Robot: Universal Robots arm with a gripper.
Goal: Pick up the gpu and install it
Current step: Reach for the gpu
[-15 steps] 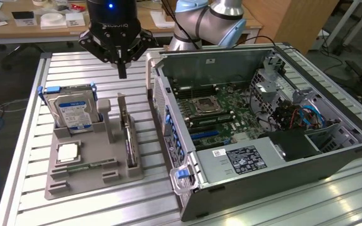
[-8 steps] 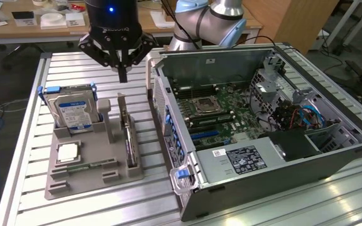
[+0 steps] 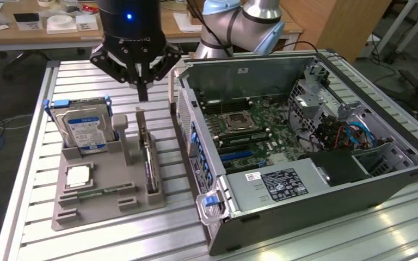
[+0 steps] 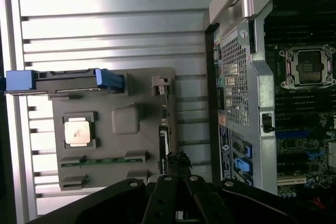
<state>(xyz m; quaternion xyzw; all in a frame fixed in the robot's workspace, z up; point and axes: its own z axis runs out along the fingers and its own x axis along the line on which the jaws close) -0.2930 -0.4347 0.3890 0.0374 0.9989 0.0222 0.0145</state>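
One gpu [image 3: 146, 155], parked on its long edge in a slot of the grey holder [image 3: 96, 209], on the side nearest the case [image 3: 325, 209]. Long axis along the holder's length, parallel to the case's perforated wall, running from the exterior view's far side to its near side. Seen edge-on as a thin flat card, green board with a dark face, faces turned to the exterior view's left and right. Can't tell which end carries the bracket.

Gripper [image 3: 143, 93] fingers pressed together into one dark blade, pinching nothing, pointing straight down. Hovers just above the gpu's far end with a small gap, no contact. Wrist view agrees, with gripper [image 4: 177, 163] close by one end of gpu [image 4: 164, 129].

Holder is matte grey plastic with moulded pockets and posts. Also carries:
- drive [image 3: 85, 128], upright, silver with blue-white label and blue side rails
- cpu [image 3: 78, 176], flat, square, metal lid
- ram [image 3: 96, 190], flat, narrow green strip

Case on its side and open, grey sheet metal, with a blue latch [image 3: 209, 200] at the near corner. Motherboard [image 3: 267, 122] exposed, dark green, square socket in the middle. Table [image 3: 71, 87] of ribbed aluminium slats, shiny.
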